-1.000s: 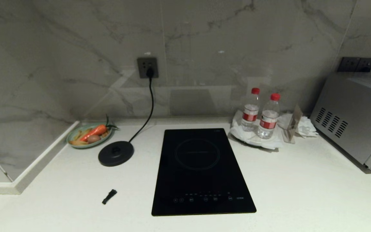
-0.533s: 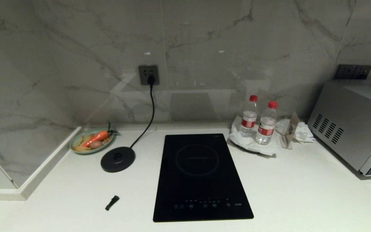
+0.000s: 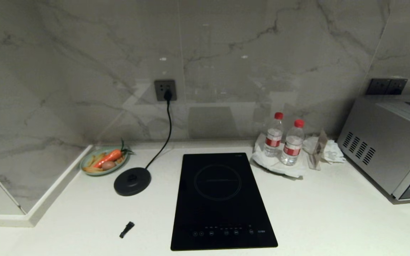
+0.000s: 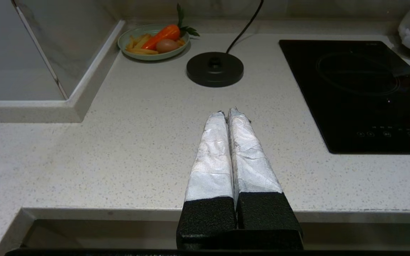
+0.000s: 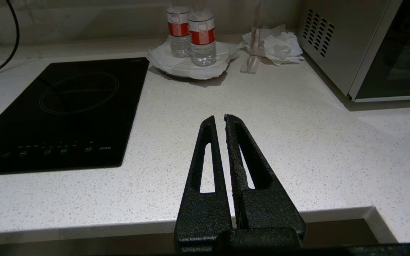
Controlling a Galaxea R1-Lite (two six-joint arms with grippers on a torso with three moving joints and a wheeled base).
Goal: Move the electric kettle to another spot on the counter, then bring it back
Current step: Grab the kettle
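Black base disc sits bare at middle left of the head view, so the kettle's nowhere in any shot. Left gripper is nearer that base, fingers pressed shut on nothing over the counter; right gripper is closed and empty too.

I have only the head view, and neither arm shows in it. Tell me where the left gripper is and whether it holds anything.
Observer: The left gripper is shut and empty. It is held over the counter near its front edge and points toward the kettle base.
Operator: Now report the right one.
Observer: The right gripper is shut on nothing as well. It is also over the counter near the front edge, with the cooktop to its left and the water bottles farther ahead.
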